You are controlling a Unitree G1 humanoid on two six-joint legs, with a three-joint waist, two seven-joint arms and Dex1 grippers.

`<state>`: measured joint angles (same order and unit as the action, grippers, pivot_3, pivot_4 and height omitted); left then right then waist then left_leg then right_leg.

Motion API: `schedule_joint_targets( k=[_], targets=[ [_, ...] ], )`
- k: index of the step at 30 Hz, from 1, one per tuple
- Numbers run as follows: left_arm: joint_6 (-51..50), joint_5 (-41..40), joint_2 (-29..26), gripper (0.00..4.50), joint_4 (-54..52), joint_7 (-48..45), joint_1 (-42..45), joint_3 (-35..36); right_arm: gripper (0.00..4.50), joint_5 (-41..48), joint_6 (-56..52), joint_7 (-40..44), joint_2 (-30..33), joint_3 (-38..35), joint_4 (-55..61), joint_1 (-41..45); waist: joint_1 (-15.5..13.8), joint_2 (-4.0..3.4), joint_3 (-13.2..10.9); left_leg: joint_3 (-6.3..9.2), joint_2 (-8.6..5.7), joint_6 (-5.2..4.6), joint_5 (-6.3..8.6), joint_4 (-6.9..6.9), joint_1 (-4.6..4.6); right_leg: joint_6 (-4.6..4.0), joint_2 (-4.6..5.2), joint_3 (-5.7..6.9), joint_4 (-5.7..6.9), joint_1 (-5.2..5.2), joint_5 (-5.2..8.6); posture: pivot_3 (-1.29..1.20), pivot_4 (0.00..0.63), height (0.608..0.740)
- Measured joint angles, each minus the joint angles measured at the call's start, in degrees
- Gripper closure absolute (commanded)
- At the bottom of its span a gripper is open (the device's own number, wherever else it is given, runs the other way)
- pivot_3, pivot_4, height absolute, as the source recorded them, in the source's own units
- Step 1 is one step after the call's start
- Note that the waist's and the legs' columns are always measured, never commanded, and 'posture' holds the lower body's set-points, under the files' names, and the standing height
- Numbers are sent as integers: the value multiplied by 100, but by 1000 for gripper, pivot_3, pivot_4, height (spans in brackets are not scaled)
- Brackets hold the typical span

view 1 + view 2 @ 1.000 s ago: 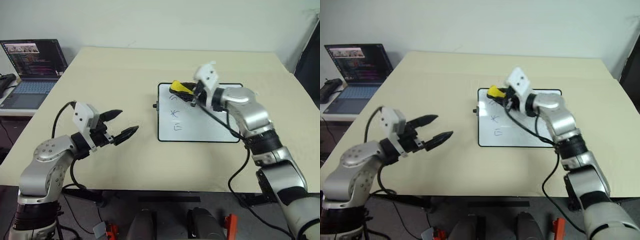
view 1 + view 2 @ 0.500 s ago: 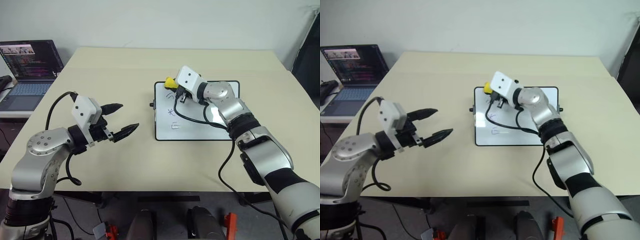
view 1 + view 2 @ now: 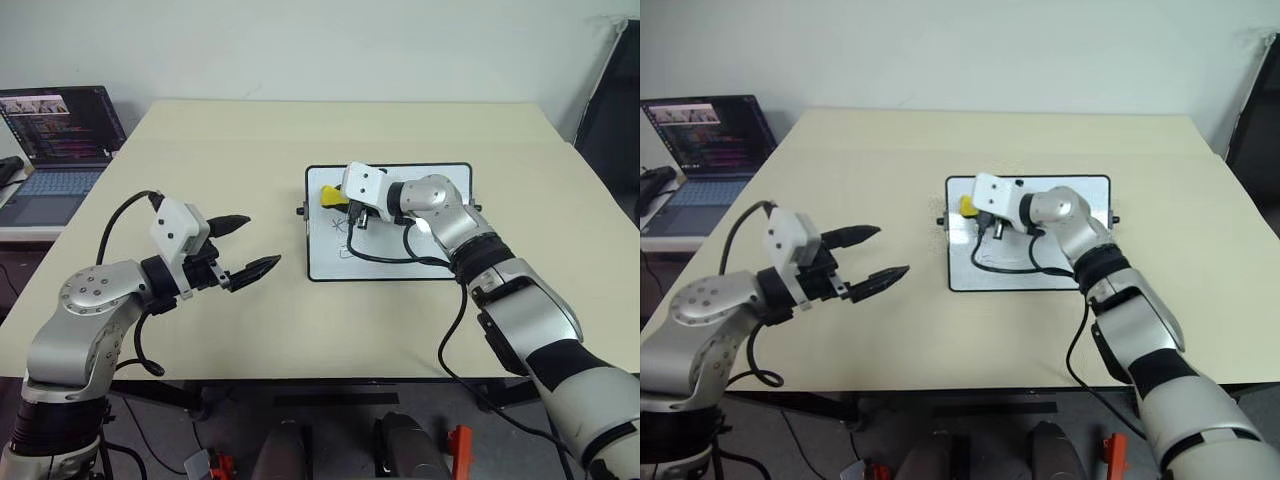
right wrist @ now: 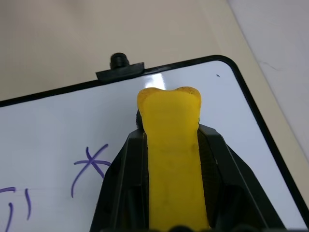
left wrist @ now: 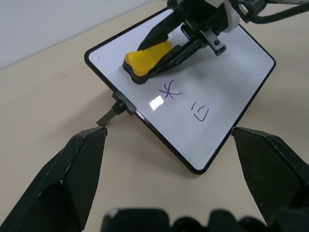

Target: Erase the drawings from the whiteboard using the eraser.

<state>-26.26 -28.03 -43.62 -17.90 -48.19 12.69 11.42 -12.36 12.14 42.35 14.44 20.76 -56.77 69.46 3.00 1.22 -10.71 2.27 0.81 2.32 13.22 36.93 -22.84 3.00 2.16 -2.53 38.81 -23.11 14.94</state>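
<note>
Eraser [image 4: 172, 159] clamped between right jaws, tip on whiteboard [image 5: 231, 72]

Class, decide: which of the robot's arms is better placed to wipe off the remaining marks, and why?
The right. The right gripper already grips the eraser on the whiteboard, beside the star mark. The left gripper is open, off the board.

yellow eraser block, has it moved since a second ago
Yes. The yellow eraser block in the right claw has come down from the glossy white board's far left corner onto its surface, above the star-like mark.
</note>
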Motion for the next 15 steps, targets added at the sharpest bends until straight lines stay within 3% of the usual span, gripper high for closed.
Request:
schedule_joint_targets(
  k=[7, 15],
  targets=[
    [35, 27, 16, 0, 57, -28, 48, -95, 3504, -220, 32, -609, 44, -148, -471, 386, 14, 0, 0, -2, 1, -1, -2, -5, -2, -5, -1, -2, 5, -7, 4, 0, 150, 740],
    [56, 36, 25, 0, 177, -85, 38, -101, 3504, -135, 96, 549, 36, -139, 261, -270, 28, 3, 2, 1, 3, -1, -2, -4, 4, -6, -5, -1, 9, -4, 4, 0, 150, 740]
  ],
)
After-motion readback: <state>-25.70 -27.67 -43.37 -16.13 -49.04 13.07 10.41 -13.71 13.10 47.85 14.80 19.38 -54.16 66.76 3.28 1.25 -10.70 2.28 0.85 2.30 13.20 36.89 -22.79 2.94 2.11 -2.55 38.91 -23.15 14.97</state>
